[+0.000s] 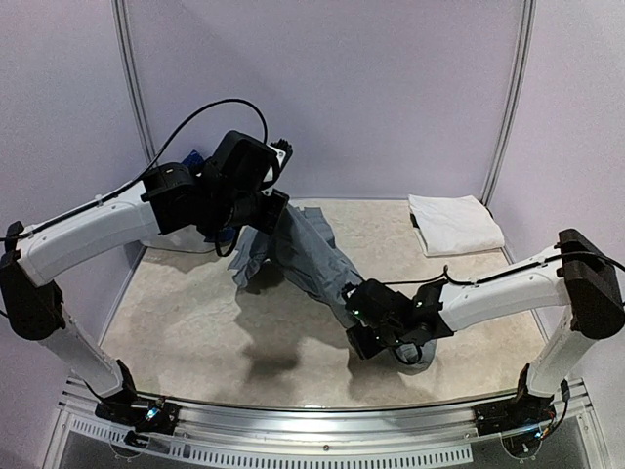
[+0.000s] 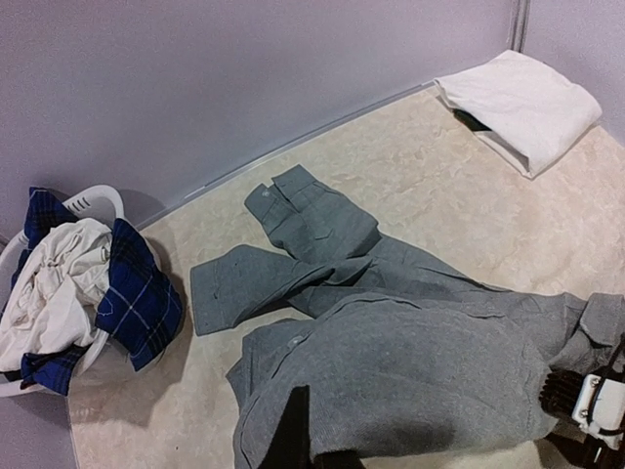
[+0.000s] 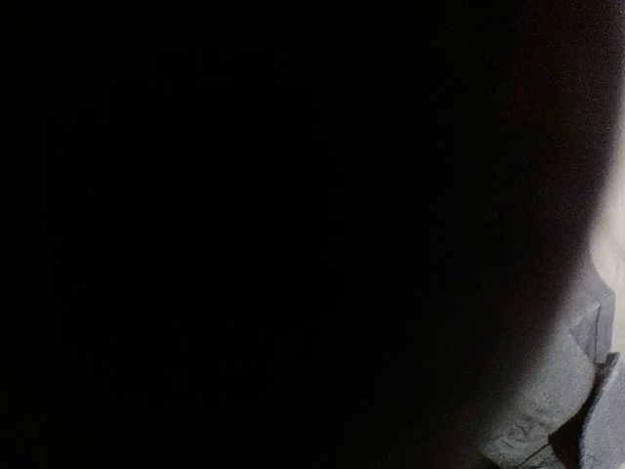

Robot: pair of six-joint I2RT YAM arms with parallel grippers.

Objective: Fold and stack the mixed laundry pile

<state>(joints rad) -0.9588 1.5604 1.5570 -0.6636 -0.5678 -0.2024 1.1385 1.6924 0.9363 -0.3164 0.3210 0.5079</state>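
A grey shirt (image 1: 308, 256) hangs from my left gripper above the table. My left gripper (image 1: 266, 210) is raised at the back left and shut on one edge of it; its dark fingers (image 2: 293, 430) pinch the cloth in the left wrist view, where the grey shirt (image 2: 410, 362) fills the lower half and its sleeves trail on the table. My right gripper (image 1: 369, 327) is low at the front centre and is closing on the shirt's other end. It also shows in the left wrist view (image 2: 586, 405). The right wrist view is almost black, covered by cloth.
A white plastic basket (image 2: 98, 200) at the back left holds blue plaid cloth (image 2: 142, 293) and a white piece (image 2: 49, 283). A folded white garment (image 1: 454, 223) lies at the back right, also in the left wrist view (image 2: 522, 103). Purple walls enclose the table.
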